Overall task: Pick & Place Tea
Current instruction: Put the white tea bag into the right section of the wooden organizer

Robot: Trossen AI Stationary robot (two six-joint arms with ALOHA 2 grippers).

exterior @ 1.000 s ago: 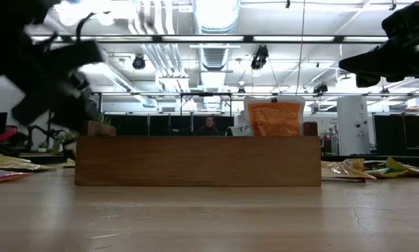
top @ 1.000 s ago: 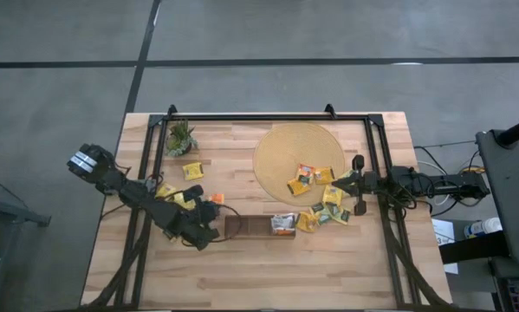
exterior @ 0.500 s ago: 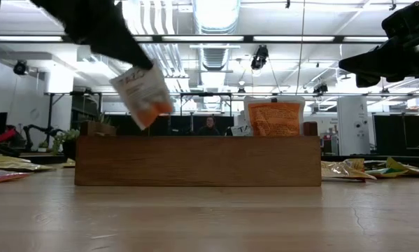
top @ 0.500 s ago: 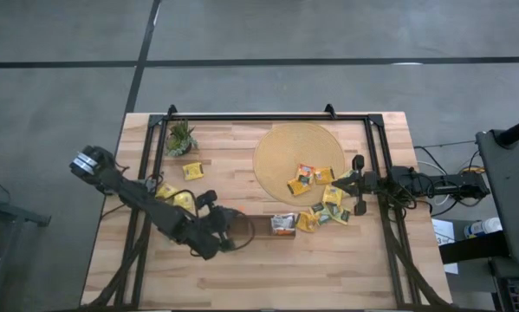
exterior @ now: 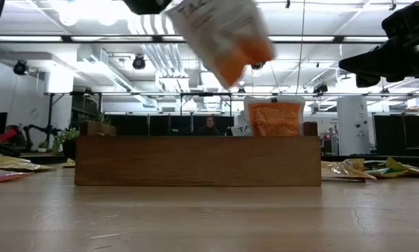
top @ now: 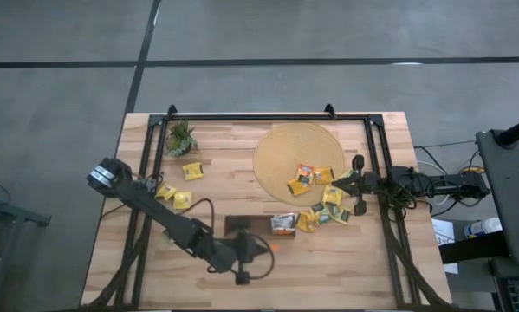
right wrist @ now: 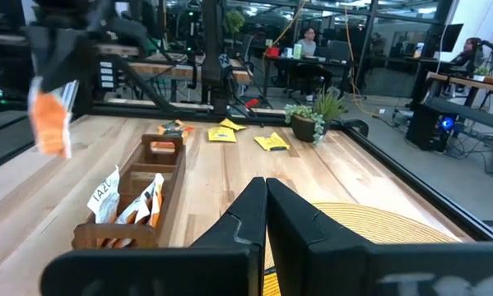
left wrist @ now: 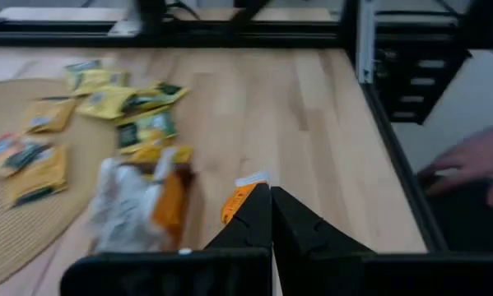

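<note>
My left gripper [top: 261,253] hangs over the table's near middle, just in front of the dark brown tray [top: 242,224], and is shut on a white-and-orange tea sachet [exterior: 223,35]. The same sachet [right wrist: 50,123] also shows in the right wrist view. Two more sachets [top: 283,224] stand in the tray's right end. Yellow and orange sachets lie on the round mat [top: 276,143] and beside it [top: 328,208]. Others lie at the left [top: 177,198]. My right gripper [top: 352,185] waits shut above the table's right side. My left gripper pinches the sachet between its two fingers [left wrist: 254,215], and the sachet's orange edge [left wrist: 236,201] sticks out past the fingertips. The fingers slant down from the table's left. The sachet hangs tilted below them, its orange end [exterior: 240,59] lowest, lifted clear of the tray and the table.
A small green plant [top: 180,137] stands at the far left. A black frame rail [top: 268,116] runs around the tabletop. A person's hand [left wrist: 468,160] shows beyond the rail on the near side. Bare wood lies along the near edge [top: 328,277].
My left gripper has risen from the left sachet pile. It has gone toward the table's right and near edge, past the tray's left end, and has tipped up from pointing steeply down. The white-and-orange sachet has come with it, lifted clear, and now hangs higher.
</note>
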